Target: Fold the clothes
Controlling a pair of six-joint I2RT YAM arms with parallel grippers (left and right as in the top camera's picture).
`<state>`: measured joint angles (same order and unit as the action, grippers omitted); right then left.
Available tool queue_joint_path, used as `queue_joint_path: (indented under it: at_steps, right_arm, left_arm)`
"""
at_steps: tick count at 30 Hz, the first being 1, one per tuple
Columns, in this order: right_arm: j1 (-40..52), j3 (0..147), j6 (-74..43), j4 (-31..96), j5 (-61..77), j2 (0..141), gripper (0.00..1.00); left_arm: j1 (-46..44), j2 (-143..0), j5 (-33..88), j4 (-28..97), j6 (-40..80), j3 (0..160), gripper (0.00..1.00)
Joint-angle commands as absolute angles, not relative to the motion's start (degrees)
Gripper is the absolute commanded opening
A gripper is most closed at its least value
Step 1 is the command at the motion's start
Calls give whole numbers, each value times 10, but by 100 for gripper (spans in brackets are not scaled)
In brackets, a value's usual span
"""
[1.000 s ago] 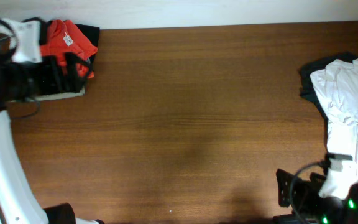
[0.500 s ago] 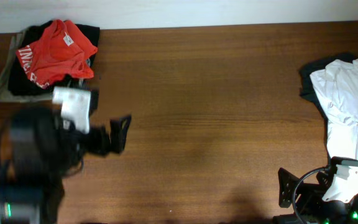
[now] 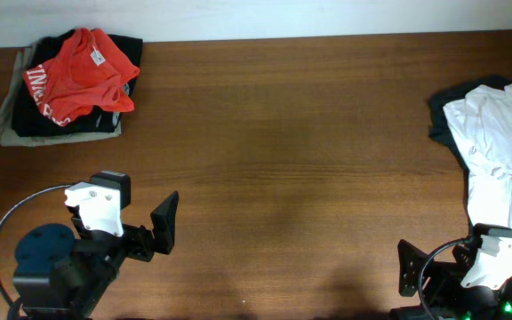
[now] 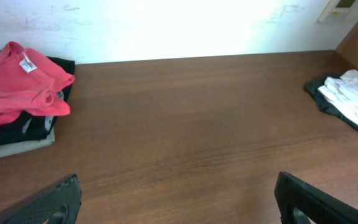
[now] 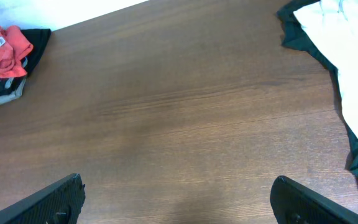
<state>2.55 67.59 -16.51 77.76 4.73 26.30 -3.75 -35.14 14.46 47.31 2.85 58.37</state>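
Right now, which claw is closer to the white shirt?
Right. The right claw is at the white shirt's near end; the left claw is far across the table, by the opposite side.

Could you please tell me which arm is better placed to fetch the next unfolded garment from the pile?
Likely the right. The right gripper, open, sits beside the lower end of the white garment. The left gripper, also open, is across the table, nearer the red T-shirt on the folded stack.
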Motion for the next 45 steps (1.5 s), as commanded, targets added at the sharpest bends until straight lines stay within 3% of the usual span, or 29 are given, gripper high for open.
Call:
queue_joint_path:
  at_steps: [1,17,22,26,37,45]
  right_arm:
    - [22,677,-168,776,38,262,99]
    - [22,677,-167,775,38,262,99]
    - [22,665,-163,763,-21,260,99]
    - [22,589,-100,668,-28,223,99]
    - [22,169,-93,212,-18,56,99]
    - [22,36,-94,78,-18,2,99]
  left_arm:
    - [-40,-350,137,472,32,581,99]
    - [-40,-350,137,472,32,581,99]
    - [-40,-350,137,472,32,581,99]
    - [-40,-350,137,472,32,581,99]
    - [-40,-350,137,472,32,581,99]
    - [-40,-350,137,472,32,581,99]
